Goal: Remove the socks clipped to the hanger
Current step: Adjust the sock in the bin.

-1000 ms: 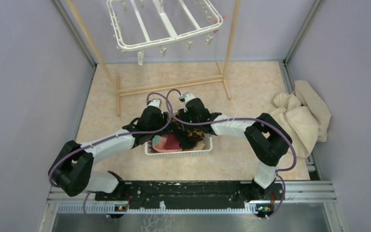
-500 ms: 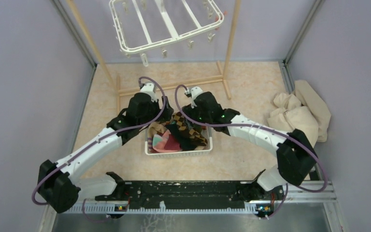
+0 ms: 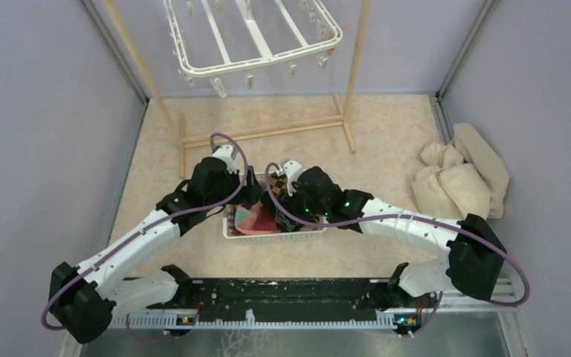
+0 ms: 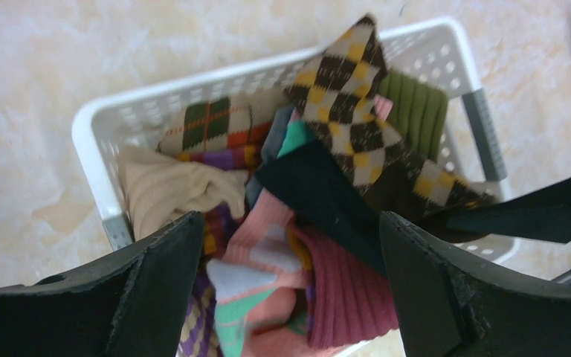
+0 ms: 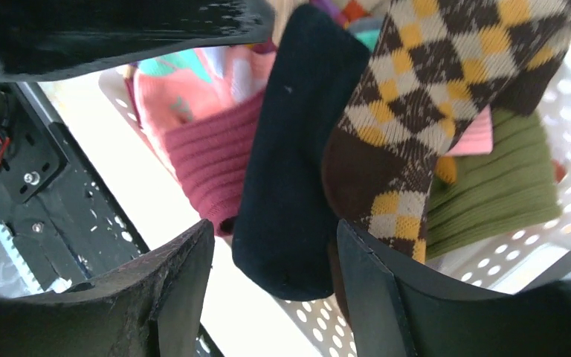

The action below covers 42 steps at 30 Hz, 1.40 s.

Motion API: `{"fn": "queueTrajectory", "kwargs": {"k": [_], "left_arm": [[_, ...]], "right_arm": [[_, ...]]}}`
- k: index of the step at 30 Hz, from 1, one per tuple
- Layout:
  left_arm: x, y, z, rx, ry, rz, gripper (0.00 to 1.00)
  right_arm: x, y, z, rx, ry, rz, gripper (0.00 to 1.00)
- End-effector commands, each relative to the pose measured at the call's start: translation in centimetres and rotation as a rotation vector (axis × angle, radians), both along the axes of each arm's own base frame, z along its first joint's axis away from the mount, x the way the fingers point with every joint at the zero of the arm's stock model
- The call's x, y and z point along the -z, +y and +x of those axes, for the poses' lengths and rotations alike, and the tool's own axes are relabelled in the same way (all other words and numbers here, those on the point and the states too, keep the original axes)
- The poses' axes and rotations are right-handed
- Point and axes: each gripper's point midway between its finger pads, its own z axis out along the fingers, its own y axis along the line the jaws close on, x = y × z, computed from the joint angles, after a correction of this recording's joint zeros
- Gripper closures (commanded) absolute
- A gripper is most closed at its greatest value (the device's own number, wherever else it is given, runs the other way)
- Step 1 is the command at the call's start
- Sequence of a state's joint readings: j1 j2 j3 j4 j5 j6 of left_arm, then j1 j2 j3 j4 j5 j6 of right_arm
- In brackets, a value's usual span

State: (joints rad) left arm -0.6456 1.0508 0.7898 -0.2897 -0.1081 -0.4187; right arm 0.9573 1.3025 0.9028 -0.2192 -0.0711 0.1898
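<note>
My left hand (image 4: 290,223) and right hand (image 5: 273,229) both hang released over the white slotted plastic basket (image 4: 89,141), mid-frame, colourful soft socks (image 4: 320,193) heaped inside.

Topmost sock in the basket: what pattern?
Argyle sock: brown, cream and yellow diamonds; clearest in left wrist view.

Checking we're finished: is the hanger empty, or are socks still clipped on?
Empty where visible: the hanger shows only bare dangling clips; its far edge is cut off by the frame.
</note>
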Motion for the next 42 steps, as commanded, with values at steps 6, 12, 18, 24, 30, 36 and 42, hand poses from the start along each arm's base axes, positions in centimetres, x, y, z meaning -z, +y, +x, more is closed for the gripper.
{"fn": "queueTrajectory", "kwargs": {"k": [6, 12, 18, 24, 30, 36, 42], "left_arm": [[4.6, 1.2, -2.5, -0.024, 0.1, -0.013, 0.07], [7.4, 1.3, -2.6, -0.044, 0.129, -0.006, 0.06], [8.3, 1.3, -2.0, -0.065, 0.136, 0.007, 0.06], [3.7, 1.2, -0.7, -0.057, 0.032, 0.0, 0.05], [-1.2, 0.9, -0.7, -0.036, -0.014, -0.024, 0.01], [-6.0, 1.3, -1.8, -0.011, -0.069, -0.071, 0.01], [-8.4, 2.3, -3.8, 0.009, -0.101, -0.114, 0.01]], "right_arm": [[6.1, -0.3, 2.3, 0.206, 0.049, -0.1, 0.39], [10.0, -1.4, 3.6, 0.292, 0.046, -0.229, 0.4], [9.4, -1.4, 3.8, 0.292, 0.031, -0.224, 0.39], [4.2, -0.8, 3.9, 0.244, -0.039, -0.125, 0.32], [-3.3, -1.1, 3.4, 0.213, -0.131, 0.015, 0.02], [-8.9, -3.3, 2.3, 0.22, -0.208, 0.104, 0.02], [-11.7, -6.3, 1.5, 0.253, -0.28, 0.133, 0.01]]}}
